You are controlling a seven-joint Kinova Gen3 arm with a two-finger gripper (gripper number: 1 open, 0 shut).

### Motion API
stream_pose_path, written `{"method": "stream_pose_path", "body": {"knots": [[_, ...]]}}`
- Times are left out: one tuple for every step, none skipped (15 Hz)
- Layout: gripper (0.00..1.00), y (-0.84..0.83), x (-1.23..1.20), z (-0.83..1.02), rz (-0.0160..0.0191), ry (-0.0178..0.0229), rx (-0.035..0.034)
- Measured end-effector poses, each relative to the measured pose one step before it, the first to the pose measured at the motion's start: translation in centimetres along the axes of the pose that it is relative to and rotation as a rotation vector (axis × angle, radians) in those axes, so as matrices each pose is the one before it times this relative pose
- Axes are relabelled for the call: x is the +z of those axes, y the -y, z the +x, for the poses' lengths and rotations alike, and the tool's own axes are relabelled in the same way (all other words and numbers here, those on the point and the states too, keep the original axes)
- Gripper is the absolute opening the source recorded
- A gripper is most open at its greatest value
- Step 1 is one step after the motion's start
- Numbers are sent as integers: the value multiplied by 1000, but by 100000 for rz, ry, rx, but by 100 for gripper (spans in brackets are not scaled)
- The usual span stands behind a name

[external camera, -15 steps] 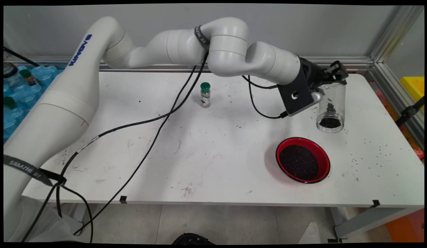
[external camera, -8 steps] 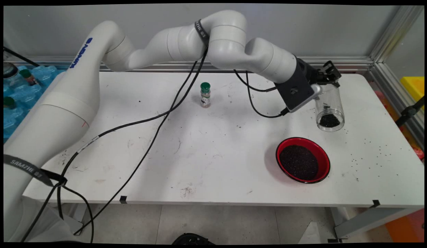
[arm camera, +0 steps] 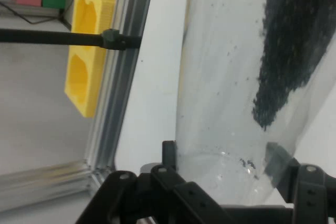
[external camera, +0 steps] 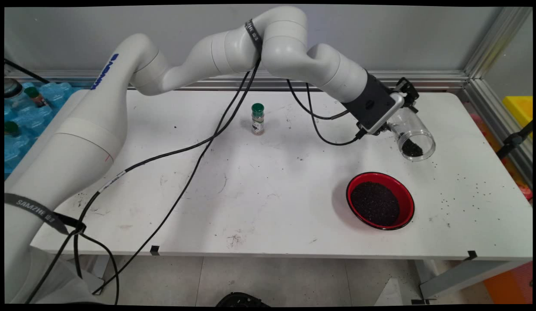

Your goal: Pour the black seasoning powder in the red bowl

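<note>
My gripper [external camera: 404,97] is shut on a clear plastic jar [external camera: 411,133], held tilted in the air at the table's right rear, its bottom end lowest and to the right. Dark seeds [external camera: 411,148] lie in that low end. In the hand view the jar [arm camera: 236,77] fills the middle between my two fingers [arm camera: 169,153], with the dark seeds [arm camera: 294,51] sloping along its wall. Below the jar, nearer the front, sits a red bowl [external camera: 380,182] full of dark seeds [external camera: 375,203].
A small spice bottle with a green cap [external camera: 257,119] stands upright at mid rear. Loose seeds [external camera: 471,186] are scattered on the table's right side. Black cables [external camera: 199,160] hang from the arm across the table. A yellow block [arm camera: 86,51] lies beyond the aluminium frame.
The hand has come down a little and the wrist has turned: the jar, upright with its base near the table, is now tilted, and its seeds have slid along the wall.
</note>
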Motion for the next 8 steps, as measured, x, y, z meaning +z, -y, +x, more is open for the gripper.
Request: {"method": "stream_pose_path", "body": {"knots": [[0, -36, 48, -196, -866, -545, -2943], [0, -38, 28, -199, -886, -496, -2838], [0, -41, 35, -199, -922, -514, -2856], [0, -27, 22, -172, -737, -430, -2435], [0, -32, 20, -213, -847, -451, -2923], [0, -15, 33, -273, -781, -335, -3386], [0, 5, 30, -236, -590, -243, -2801], [0, 18, 39, -219, -528, -197, -2515]]}}
